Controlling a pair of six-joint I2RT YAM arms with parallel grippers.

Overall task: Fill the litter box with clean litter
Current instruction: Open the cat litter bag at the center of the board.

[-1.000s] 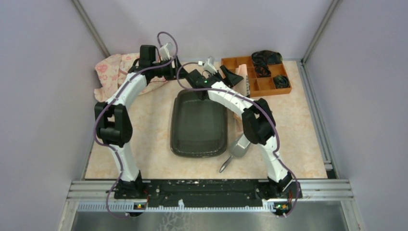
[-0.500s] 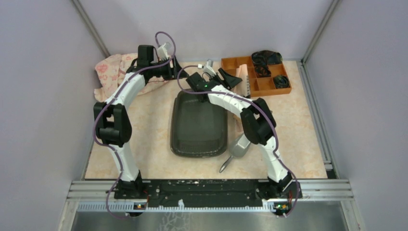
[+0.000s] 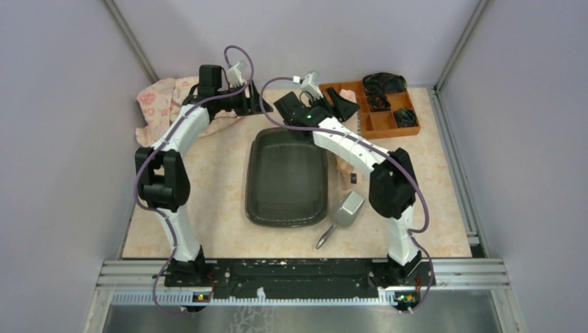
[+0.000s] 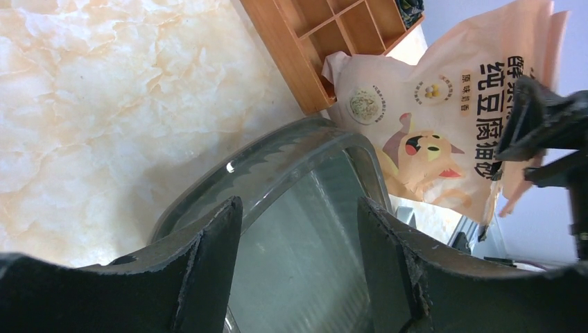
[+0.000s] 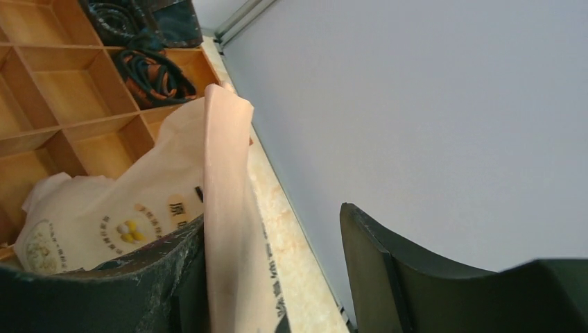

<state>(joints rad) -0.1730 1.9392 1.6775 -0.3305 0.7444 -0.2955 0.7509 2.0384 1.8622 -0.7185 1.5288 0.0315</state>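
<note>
The left jaws stood wide with nothing between them. Their fingers (image 4: 208, 263) framed the litter box (image 4: 277, 163), which lay flat on the surface (image 4: 104, 104) ahead of and below the tips. A rounded corner of the box filled the gap, and its floor showed dark and glossy. Beyond the box from those jaws rose the bag (image 4: 416, 139), peach-pink with a cartoon cat, and beside it sat the organiser (image 4: 305, 55).

The right jaws were also apart, at the bag's top. A fold of the bag's upper edge stood inside their gap, lying against one finger (image 5: 104, 291). The other finger (image 5: 430, 277) was clear of it, with the wall (image 5: 416, 104) showing between. Ahead of and below these jaws lay the organiser, with black cords (image 5: 149, 73) in its far compartments. Well behind the right jaws, a scoop (image 3: 344, 210) lay on the surface just beside the box's near right corner. Behind the left jaws, a pink cloth (image 3: 156, 104) lay bunched.
</note>
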